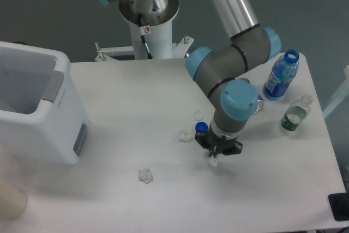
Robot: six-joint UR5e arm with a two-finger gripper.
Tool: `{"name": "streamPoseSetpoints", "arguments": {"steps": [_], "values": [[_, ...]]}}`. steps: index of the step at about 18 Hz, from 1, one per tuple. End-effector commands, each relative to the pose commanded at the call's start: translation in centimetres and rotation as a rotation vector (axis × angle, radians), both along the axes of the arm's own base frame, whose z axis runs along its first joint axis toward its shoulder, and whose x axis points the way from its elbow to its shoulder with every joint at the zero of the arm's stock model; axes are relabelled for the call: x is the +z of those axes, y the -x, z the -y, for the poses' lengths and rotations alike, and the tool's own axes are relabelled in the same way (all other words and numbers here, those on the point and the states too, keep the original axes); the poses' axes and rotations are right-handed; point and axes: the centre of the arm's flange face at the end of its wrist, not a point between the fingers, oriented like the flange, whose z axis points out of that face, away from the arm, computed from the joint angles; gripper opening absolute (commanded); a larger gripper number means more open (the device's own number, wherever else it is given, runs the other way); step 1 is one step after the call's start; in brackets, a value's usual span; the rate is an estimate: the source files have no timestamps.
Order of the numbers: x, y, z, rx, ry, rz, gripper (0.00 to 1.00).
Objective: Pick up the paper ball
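Two bottles sit far right of the gripper point(214, 159); going left to right: white bin point(38, 107) way off left; paper ball point(145, 175) lower-left of it, untouched; cream lump point(185, 135) and blue cap point(201, 127) just up-left; arm bent over, pointing straight down; can't tell if fingers are apart; blue bottle point(281, 76); green bottle point(295, 114).

- We've got the bin point(38, 107) at the table's point(136, 96) left edge
- Two bottles point(281, 76) far right
- Paper ball point(145, 175) near front, left of the gripper point(214, 159)
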Motion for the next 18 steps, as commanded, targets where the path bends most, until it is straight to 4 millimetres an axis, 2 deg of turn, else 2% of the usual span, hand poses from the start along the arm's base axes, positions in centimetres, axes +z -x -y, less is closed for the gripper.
{"name": "streamPoseSetpoints", "arguments": {"steps": [2,5,9,14,16,18], "values": [[3.1,1.2,1.3,-0.039,-0.016,-0.05,0.0],[6.5,2.0,2.2,-0.081,0.011,-0.113,0.0],[10.1,3.1,3.5,-0.174,0.071,-0.083,0.0],[13.2,3.6,5.4,-0.184,0.069,-0.053,0.0],[14.8,2.9,5.9,-0.203,0.052,-0.052,0.0],[15.0,2.5,6.1,-0.204,0.051,-0.036,0.0]]}}
